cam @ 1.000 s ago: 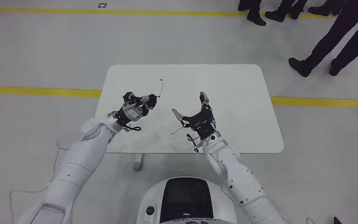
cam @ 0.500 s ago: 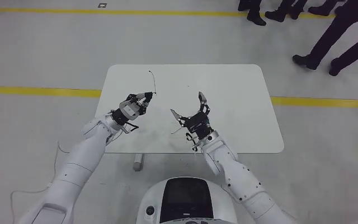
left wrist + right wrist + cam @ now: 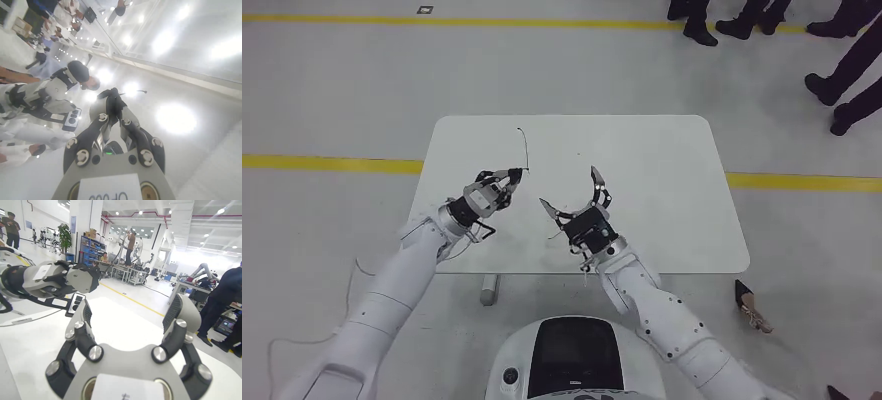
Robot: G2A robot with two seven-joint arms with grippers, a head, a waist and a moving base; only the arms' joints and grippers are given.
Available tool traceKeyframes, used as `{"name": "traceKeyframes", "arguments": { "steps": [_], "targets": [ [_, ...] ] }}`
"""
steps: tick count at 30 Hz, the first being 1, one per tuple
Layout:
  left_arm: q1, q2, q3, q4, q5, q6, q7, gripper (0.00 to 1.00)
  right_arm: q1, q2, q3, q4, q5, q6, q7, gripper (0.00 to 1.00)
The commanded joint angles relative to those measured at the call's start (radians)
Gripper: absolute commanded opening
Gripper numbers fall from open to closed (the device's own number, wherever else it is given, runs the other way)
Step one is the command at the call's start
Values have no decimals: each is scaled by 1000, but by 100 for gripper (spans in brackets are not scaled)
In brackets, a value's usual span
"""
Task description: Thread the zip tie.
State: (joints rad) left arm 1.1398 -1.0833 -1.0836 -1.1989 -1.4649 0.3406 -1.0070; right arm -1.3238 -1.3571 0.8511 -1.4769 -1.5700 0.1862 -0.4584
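A thin black zip tie [image 3: 525,150] juts from the left gripper [image 3: 508,181], which is clamped on its near end. The strap's long axis runs away from the robot over the white table [image 3: 672,190]. The right gripper [image 3: 568,190], spread wide and empty, hangs just beside it on the right, palm toward the strap, and looks best placed to take the free end.
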Motion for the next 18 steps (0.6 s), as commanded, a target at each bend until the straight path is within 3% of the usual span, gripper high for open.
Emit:
{"name": "traceKeyframes", "arguments": {
  "steps": [1,3,4,7,9,18],
  "targets": [
    [-6,3,19,5,-37,-1,5,0,8,0,-14,7,0,10,-10,100],
    [-12,6,45,7,-82,-1,6,0,17,-2,-29,16,0,18,-17,100],
    [-16,8,54,9,-95,-1,8,0,19,-3,-33,20,0,21,-18,93],
    [-23,11,77,15,-105,-1,-6,0,27,-7,-45,30,0,26,-21,60],
    [-25,10,85,20,-105,-1,-14,0,33,-12,-51,37,0,31,-24,49],
    [-27,9,91,23,-105,-1,-18,0,64,-28,-85,78,0,77,-41,39]
  ]
}}
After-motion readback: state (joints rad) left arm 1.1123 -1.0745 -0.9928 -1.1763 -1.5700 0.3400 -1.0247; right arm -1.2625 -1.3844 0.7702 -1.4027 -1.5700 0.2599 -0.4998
